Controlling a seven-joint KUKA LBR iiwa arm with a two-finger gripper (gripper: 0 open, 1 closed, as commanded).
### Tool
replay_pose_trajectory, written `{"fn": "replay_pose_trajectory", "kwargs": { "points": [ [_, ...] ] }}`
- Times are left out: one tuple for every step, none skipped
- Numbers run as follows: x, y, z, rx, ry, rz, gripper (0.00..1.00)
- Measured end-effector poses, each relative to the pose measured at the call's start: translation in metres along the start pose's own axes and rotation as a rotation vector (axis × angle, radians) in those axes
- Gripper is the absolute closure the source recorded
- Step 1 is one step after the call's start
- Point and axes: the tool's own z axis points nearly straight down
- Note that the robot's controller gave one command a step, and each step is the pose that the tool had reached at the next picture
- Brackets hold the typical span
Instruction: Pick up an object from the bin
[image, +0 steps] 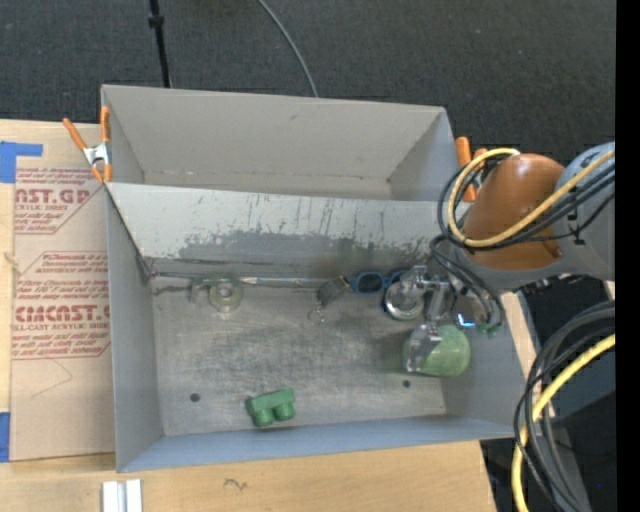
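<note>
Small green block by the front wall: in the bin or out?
In the bin. The green block lies on the bin floor by the front wall, apart from the gripper, which is over a pale green lump.

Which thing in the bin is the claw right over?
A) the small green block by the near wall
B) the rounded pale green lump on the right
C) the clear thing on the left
B: the claw hangs over the rounded pale green lump, well apart from the small green block.
</note>
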Motion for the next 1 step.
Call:
{"fn": "replay_pose_trajectory", "kwargs": {
  "points": [
    [0.0295, -0.0103, -0.0160, 0.015, 0.007, 0.187, 0.00]
  ]
}}
